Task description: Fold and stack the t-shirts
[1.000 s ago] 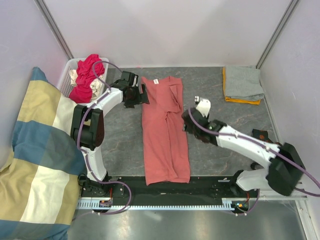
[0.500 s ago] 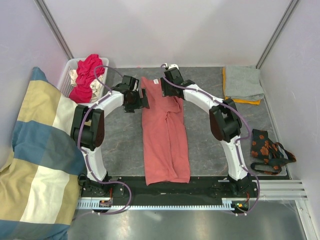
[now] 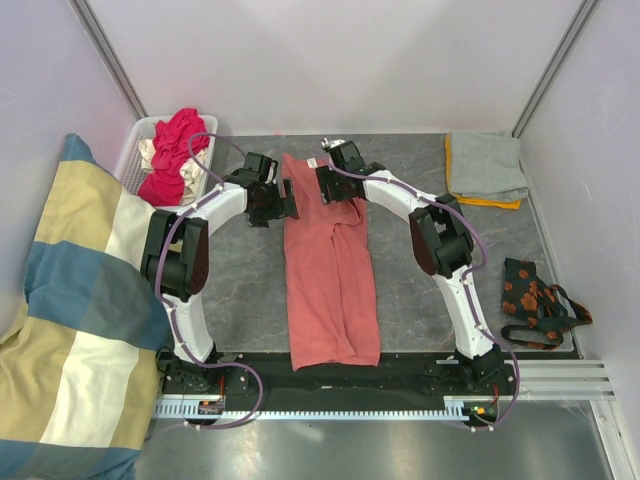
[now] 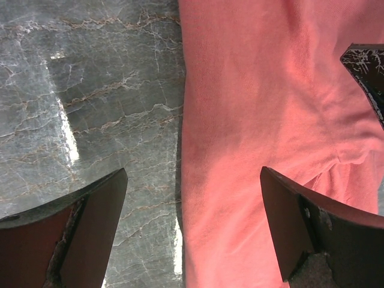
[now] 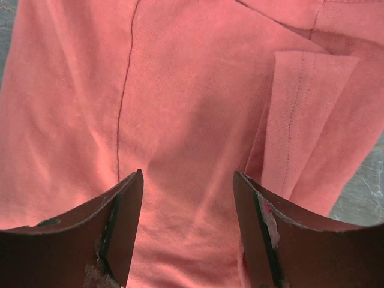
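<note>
Salmon-pink t-shirt point(image 3: 330, 270), lengthwise strip. Left claw point(image 4: 192, 174) spread wide at its 11 o'clock edge, right claw point(image 5: 188, 174) likewise at 12. Pinch both corners level; fold toward 6.

The salmon-pink t-shirt point(image 3: 330, 270) is soft, matt cotton cloth with a fine knit grain and stitched seams (one thin line of stitching shows in the right wrist view). The worktop point(image 4: 90, 90) looks like grey, white-veined stone, smooth and glossy, with glare on it. The left tool point(image 4: 193, 180) and right tool point(image 5: 187, 180) have dark, hard, matt fingers with chipped, scuffed edges. The basket point(image 3: 130, 158) is white plastic lattice.
</note>
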Action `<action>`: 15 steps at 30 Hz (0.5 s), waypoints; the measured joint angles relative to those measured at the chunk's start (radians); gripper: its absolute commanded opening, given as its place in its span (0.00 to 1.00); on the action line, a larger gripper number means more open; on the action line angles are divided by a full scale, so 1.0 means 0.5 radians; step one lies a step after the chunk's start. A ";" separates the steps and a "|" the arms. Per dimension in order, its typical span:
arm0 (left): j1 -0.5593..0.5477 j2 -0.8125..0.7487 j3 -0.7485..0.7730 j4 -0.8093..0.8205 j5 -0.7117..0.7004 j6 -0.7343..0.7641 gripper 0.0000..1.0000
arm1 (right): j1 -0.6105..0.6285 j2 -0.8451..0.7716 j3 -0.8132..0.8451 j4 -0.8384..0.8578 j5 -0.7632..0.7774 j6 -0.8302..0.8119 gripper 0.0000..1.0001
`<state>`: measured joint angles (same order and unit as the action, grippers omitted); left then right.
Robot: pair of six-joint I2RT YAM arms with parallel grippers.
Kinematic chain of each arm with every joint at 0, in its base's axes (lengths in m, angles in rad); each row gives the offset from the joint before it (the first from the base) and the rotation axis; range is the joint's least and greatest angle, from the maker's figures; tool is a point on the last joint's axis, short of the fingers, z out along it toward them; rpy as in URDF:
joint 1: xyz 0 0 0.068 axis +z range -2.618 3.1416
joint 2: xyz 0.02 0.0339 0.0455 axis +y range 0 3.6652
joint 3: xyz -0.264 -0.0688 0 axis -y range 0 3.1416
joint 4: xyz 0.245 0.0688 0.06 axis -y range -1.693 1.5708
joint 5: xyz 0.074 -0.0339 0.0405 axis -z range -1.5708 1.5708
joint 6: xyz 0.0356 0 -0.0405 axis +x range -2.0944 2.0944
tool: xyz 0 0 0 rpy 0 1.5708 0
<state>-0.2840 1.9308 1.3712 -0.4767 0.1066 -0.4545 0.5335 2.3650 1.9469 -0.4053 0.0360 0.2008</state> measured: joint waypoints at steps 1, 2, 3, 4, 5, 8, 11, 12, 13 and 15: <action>0.000 0.000 0.000 0.001 -0.001 0.000 1.00 | -0.003 0.004 0.001 0.001 -0.010 -0.001 0.70; 0.000 0.000 0.000 0.001 -0.001 0.000 1.00 | -0.007 0.007 0.001 0.000 -0.014 -0.002 0.70; 0.000 0.000 0.000 0.001 -0.001 -0.001 1.00 | -0.011 0.010 0.001 0.000 -0.024 -0.002 0.70; 0.000 0.000 0.000 0.002 -0.001 -0.001 1.00 | -0.015 0.011 0.001 0.001 -0.027 -0.002 0.70; 0.000 0.000 0.000 0.002 0.000 -0.001 1.00 | -0.019 0.011 0.001 0.001 -0.027 -0.002 0.70; 0.000 0.000 0.000 0.002 0.000 -0.001 1.00 | -0.030 0.012 0.001 0.002 0.002 -0.008 0.71; 0.000 0.000 0.000 0.002 -0.001 -0.001 1.00 | -0.038 0.011 -0.002 0.002 0.090 -0.014 0.72; 0.000 0.000 0.000 0.002 -0.001 -0.001 1.00 | -0.039 0.011 -0.003 0.002 0.127 -0.016 0.72; 0.000 0.000 0.000 0.002 -0.001 -0.001 1.00 | -0.039 0.011 -0.005 0.003 0.156 -0.017 0.72; 0.000 0.000 -0.001 0.002 -0.001 -0.001 1.00 | -0.040 0.011 -0.014 0.004 0.240 -0.026 0.73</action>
<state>-0.2840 1.9308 1.3708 -0.4759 0.1062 -0.4549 0.5137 2.3707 1.9396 -0.4034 0.1558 0.1879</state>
